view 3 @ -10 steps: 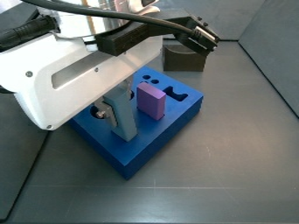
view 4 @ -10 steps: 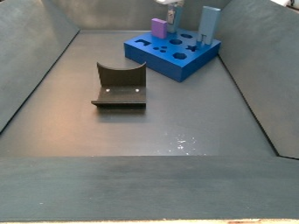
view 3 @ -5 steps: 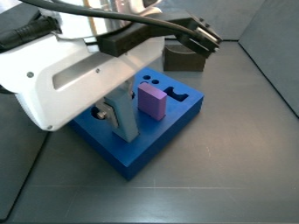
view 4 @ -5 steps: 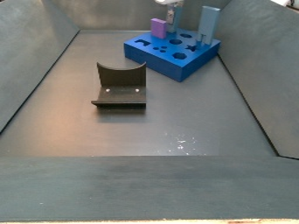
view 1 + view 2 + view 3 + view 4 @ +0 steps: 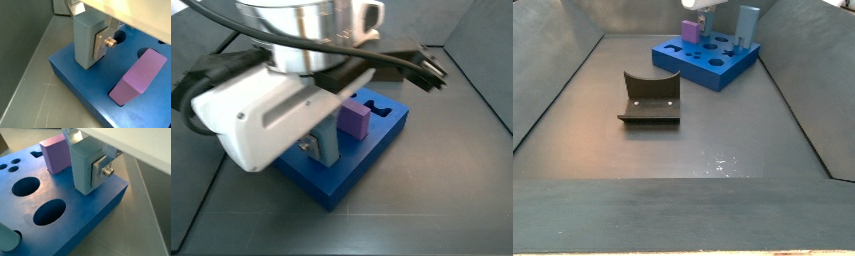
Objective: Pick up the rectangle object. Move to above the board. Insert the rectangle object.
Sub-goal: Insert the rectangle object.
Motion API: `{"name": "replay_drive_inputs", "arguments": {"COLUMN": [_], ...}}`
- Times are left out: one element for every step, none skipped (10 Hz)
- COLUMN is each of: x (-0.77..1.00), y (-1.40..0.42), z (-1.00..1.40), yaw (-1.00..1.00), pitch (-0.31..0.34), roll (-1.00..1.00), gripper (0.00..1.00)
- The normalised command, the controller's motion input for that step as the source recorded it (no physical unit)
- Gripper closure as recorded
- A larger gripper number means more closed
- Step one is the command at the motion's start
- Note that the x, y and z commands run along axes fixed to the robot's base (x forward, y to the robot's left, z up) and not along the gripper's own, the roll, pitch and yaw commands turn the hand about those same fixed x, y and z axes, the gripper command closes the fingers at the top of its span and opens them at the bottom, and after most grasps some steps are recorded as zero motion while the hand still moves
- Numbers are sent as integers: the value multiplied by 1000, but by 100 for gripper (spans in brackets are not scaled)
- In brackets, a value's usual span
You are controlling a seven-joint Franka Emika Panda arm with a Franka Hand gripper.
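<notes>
Where seen from the wrist, shows the rectangle object (image 5: 85,50) as a pale grey-blue bar standing upright on the board (image 5: 77,82), close to one corner. Clamped there by the end effector (image 5: 90,35). One silver finger (image 5: 101,42) (with a screw head on it) lies flat against a side face of the bar, and a sliver of a second plate peeks out at the opposite side. So closed narrowly on the bar. Meets the board's top surface at its foot; cannot tell whether or how deep it sits in a hole.

Just beside the bar, finds a pink block (image 5: 137,77) seated in the board, apart from the bar and not touched by the finger. Also shows two round holes (image 5: 50,210) open in the board's top, near the bar but clear of it.

From a side view, hides much of the scene behind the white arm (image 5: 291,110), with only the lower part of the bar visible beneath it, upright on the bright blue slab next to the pink block.

From farther off in a side view, places the board toward the back of the grey floor (image 5: 714,140). Has a wider sky-blue bar (image 5: 750,22) upright at its far edge. Sets the fixture (image 5: 649,98) on the floor, well apart from the board and nearer the camera.
</notes>
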Motion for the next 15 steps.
{"name": "replay_drive_inputs", "arguments": {"x": [269, 271, 394, 0, 0, 203, 0, 0, -71, -74, -111, 0, 0, -49, -23], "y": [-83, -66, 0, 0, 154, 189, 0, 0, 0, 66, 66, 0, 0, -54, -157], "z": [66, 80, -166, -109, -237, -51, 0, -71, -289, -163, -129, -40, -126, -454, -354], "yaw": [0, 0, -171, 0, -6, 0, 0, 0, -14, 0, 0, 0, 0, 34, 89], "pitch": [1000, 1000, 791, 0, 246, 340, 0, -17, -926, -1000, -434, -43, -243, -757, -909], "roll": [194, 226, 363, -37, -686, -1000, -46, 0, -354, -454, -214, 0, 3, 243, 60], "gripper": [100, 100, 100, 100, 100, 100, 100, 100, 100, 100, 100, 100, 100, 100, 100]}}
